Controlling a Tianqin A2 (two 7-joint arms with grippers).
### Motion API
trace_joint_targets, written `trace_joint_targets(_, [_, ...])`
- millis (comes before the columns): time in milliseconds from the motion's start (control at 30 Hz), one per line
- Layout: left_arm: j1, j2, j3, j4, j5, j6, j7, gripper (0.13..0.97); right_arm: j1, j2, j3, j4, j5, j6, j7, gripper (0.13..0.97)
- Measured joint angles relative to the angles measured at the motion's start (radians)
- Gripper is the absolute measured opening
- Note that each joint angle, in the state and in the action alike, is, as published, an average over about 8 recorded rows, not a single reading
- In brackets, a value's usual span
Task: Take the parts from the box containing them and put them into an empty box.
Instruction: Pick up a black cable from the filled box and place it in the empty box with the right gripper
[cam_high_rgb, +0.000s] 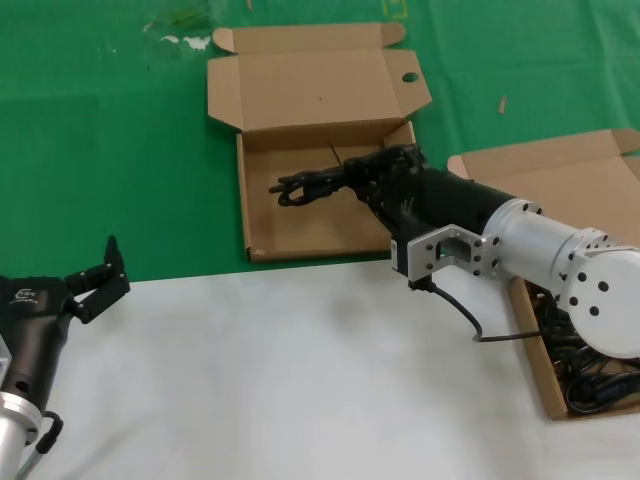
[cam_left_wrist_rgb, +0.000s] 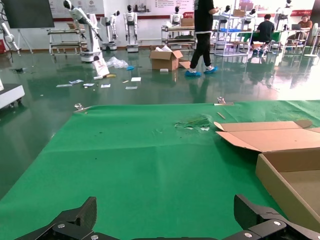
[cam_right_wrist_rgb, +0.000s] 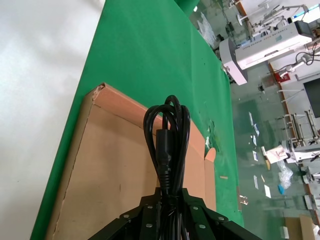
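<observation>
My right gripper (cam_high_rgb: 385, 178) is shut on a black coiled power cord (cam_high_rgb: 310, 186) and holds it over the floor of the empty box (cam_high_rgb: 300, 228), the carton with a round hole in its lid flap (cam_high_rgb: 410, 77). In the right wrist view the cord (cam_right_wrist_rgb: 167, 140) sticks out of the closed gripper (cam_right_wrist_rgb: 170, 200) above the box's bare floor (cam_right_wrist_rgb: 115, 165). The box containing the parts (cam_high_rgb: 570, 180) lies at the right, with more black cords (cam_high_rgb: 590, 375) in it, partly hidden by my right arm. My left gripper (cam_high_rgb: 95, 282) is open and empty at the lower left.
A green mat (cam_high_rgb: 110, 150) covers the far half of the table, and white surface (cam_high_rgb: 280, 370) covers the near half. The left wrist view shows open fingers (cam_left_wrist_rgb: 85, 212) over the mat, with the empty box's corner (cam_left_wrist_rgb: 295, 185) to one side.
</observation>
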Motion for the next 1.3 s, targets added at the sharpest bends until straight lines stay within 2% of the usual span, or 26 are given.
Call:
trace_joint_targets(133, [0.000, 0.000, 0.000, 0.000, 0.000, 0.000, 0.000, 0.966, 0.000, 0.000, 0.000, 0.000, 0.000, 0.000, 0.000, 0.206])
trace_joint_targets(433, [0.000, 0.000, 0.000, 0.000, 0.000, 0.000, 0.000, 0.966, 0.000, 0.000, 0.000, 0.000, 0.000, 0.000, 0.000, 0.275])
trace_joint_targets(700, [0.000, 0.000, 0.000, 0.000, 0.000, 0.000, 0.000, 0.966, 0.000, 0.000, 0.000, 0.000, 0.000, 0.000, 0.000, 0.407])
trace_joint_targets(833, [0.000, 0.000, 0.000, 0.000, 0.000, 0.000, 0.000, 0.966, 0.000, 0.000, 0.000, 0.000, 0.000, 0.000, 0.000, 0.407])
trace_joint_targets(1100, [0.000, 0.000, 0.000, 0.000, 0.000, 0.000, 0.000, 0.966, 0.000, 0.000, 0.000, 0.000, 0.000, 0.000, 0.000, 0.604])
trace_joint_targets(1133, [0.000, 0.000, 0.000, 0.000, 0.000, 0.000, 0.000, 0.966, 0.000, 0.000, 0.000, 0.000, 0.000, 0.000, 0.000, 0.604])
trace_joint_targets(1300, [0.000, 0.000, 0.000, 0.000, 0.000, 0.000, 0.000, 0.966, 0.000, 0.000, 0.000, 0.000, 0.000, 0.000, 0.000, 0.720])
